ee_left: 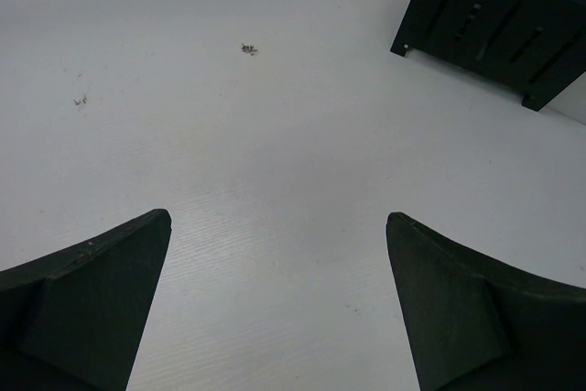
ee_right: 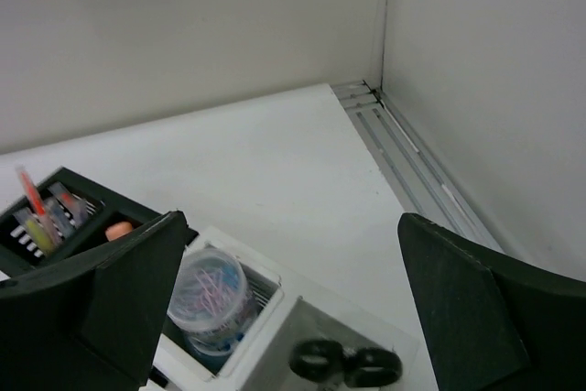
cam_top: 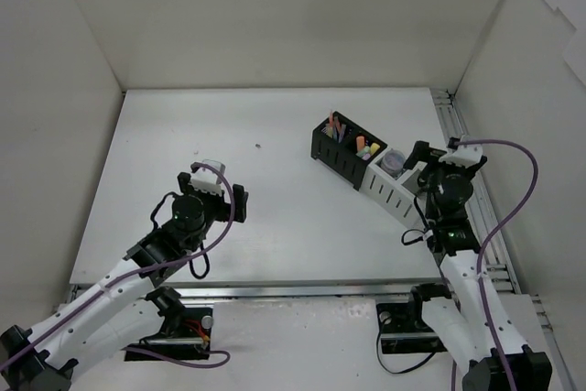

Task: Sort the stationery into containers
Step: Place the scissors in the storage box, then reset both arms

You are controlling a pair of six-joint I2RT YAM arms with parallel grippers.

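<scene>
The black slotted plastic desk organizer (cam_top: 337, 160) is matte and dark all over. The white slotted plastic organizer (cam_top: 385, 194) shows a row of dark vertical stripes where its slits are. The thin pens (cam_top: 336, 127) are red, pink and blue. The stubby highlighters (cam_top: 367, 146) are pastel yellow, orange and pink. The clear round plastic tub (ee_right: 209, 292) holds a pastel pink, blue and purple tangle. The looped scissor handles (ee_right: 346, 363) are black. The flat tabletop (cam_top: 238, 226) is plain white.

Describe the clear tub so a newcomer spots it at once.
At the right of the table, a black organizer and a white organizer sit end to end. The tub stands in the white one: the only clear, round thing, full of coloured clips.
</scene>
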